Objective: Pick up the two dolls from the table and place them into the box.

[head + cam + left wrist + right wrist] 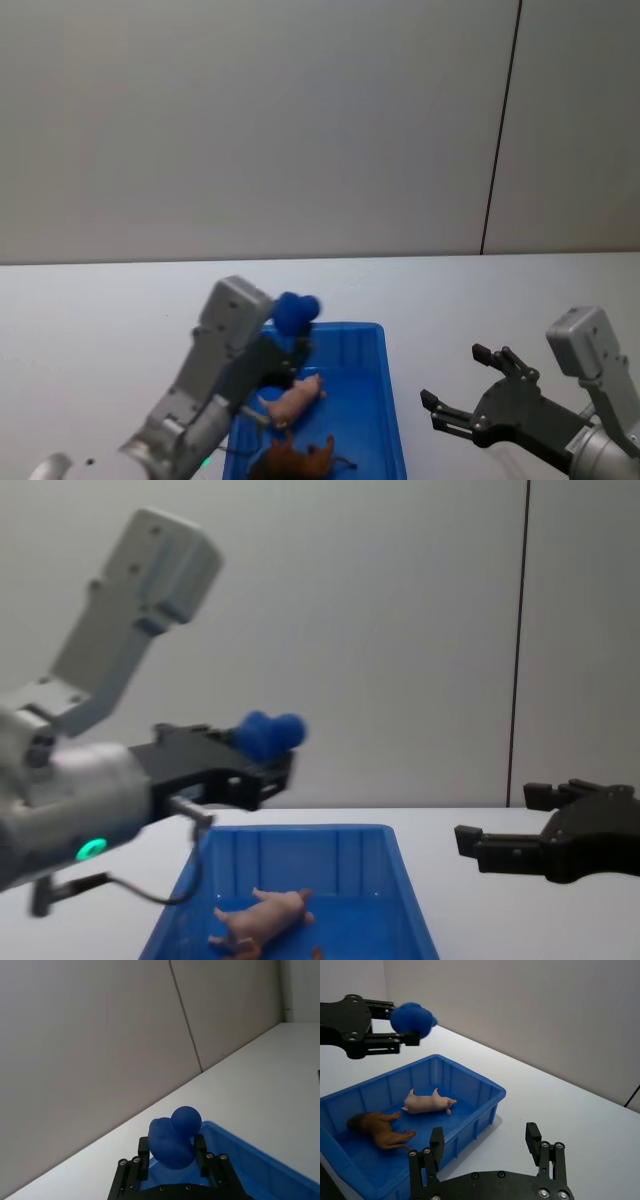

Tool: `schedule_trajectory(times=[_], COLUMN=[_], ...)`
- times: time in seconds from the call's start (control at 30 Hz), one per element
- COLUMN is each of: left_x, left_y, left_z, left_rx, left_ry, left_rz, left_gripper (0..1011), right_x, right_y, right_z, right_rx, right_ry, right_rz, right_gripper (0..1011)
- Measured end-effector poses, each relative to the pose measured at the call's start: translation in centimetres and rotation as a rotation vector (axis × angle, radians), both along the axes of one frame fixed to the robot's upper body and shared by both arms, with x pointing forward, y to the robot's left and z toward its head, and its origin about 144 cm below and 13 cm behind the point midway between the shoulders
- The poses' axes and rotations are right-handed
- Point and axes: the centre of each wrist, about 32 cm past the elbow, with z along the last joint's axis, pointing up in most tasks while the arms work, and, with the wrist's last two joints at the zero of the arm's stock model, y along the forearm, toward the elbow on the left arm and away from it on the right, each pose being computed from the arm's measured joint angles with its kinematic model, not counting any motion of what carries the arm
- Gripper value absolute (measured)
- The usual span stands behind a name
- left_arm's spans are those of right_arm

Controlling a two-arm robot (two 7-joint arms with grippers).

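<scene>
a blue lump (296,312), smooth and rounded, a small ball joined to a bigger bulge, sits up in the air off the tabletop (100,300), left of its middle and nearer the far edge. behind that far edge stands a plain pale grey wall (250,120), with a thin dark vertical seam (500,130) toward its right side.

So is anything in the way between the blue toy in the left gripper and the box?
Nothing visible is. The left gripper holds the blue toy in the air above the box, which is open-topped; the pig and lion lie on its floor. The right gripper hovers open beside the box.
</scene>
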Motion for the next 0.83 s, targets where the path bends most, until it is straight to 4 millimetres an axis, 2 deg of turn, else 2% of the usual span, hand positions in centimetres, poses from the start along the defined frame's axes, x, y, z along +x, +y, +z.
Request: schedule_trajectory(times=[0.27, 0.57, 0.83], left_x=[1.3, 1.7, 1.5], left_y=[-2.1, -2.0, -0.8], left_z=[0.2, 0.2, -0.1], left_rx=[-0.008, -0.015, -0.029], left_ry=[-0.023, -0.042, -0.061], left_rz=[-0.098, -0.151, -0.162], left_gripper=[756, 1003, 1003], right_x=[0.0, 0.0, 0.0], right_y=[0.0, 0.0, 0.0], right_z=[0.0, 0.0, 0.0], right_rx=[0.000, 0.000, 0.000], right_ry=[0.000, 0.000, 0.000], right_rz=[0.000, 0.000, 0.000], right_gripper=[1001, 1001, 1001])
